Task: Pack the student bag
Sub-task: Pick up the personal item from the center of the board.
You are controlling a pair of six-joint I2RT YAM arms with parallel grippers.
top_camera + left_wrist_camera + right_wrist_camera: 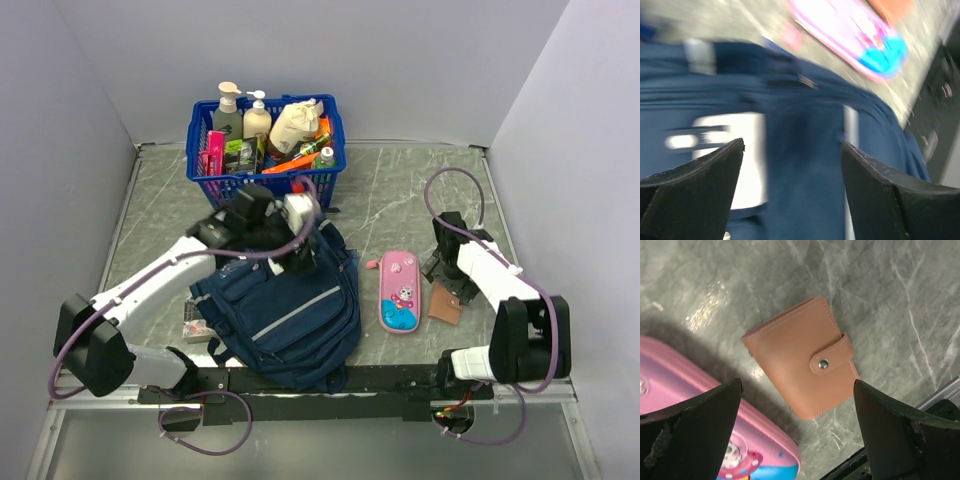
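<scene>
Near the right edge of the table [400, 190], the right claw [797, 390] hangs, jaws apart, over the wallet [800, 362]; the backpack [285, 310] lies leftward beneath the left claw [792, 145], also apart.

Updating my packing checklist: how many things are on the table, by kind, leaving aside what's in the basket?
Navy backpack: 1
Blue basket: 1
Pink pencil case: 1
Tan wallet: 1
Small flat item beside the backpack, partly hidden: 1
Total: 5
</scene>
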